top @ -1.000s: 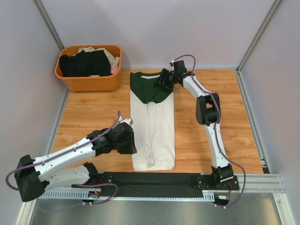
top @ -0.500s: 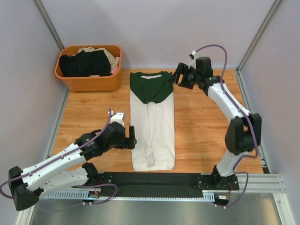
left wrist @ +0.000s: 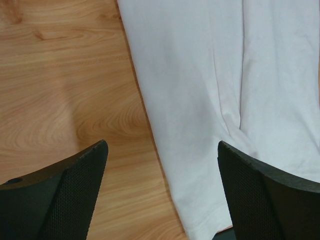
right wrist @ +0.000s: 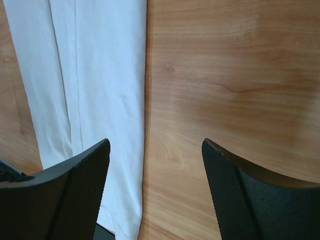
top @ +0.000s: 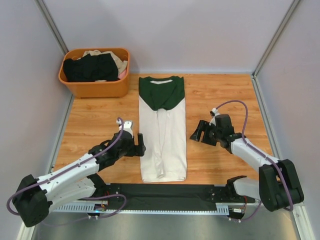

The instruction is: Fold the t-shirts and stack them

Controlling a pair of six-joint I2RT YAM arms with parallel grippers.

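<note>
I find the white t-shirt (top: 163,150) lying as a long folded strip on the table (top: 225,100), left gripper (top: 140,144) and right gripper (top: 196,135) open and empty either side; limp, light cloth, I judge, best pinched at its near hem corners.

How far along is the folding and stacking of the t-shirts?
Done: the white shirt lies flat with both sides folded in. In hand: nothing; both the left end effector and right end effector hang open beside it. Left: folding it crosswise, then the shirts in the orange basket.
</note>
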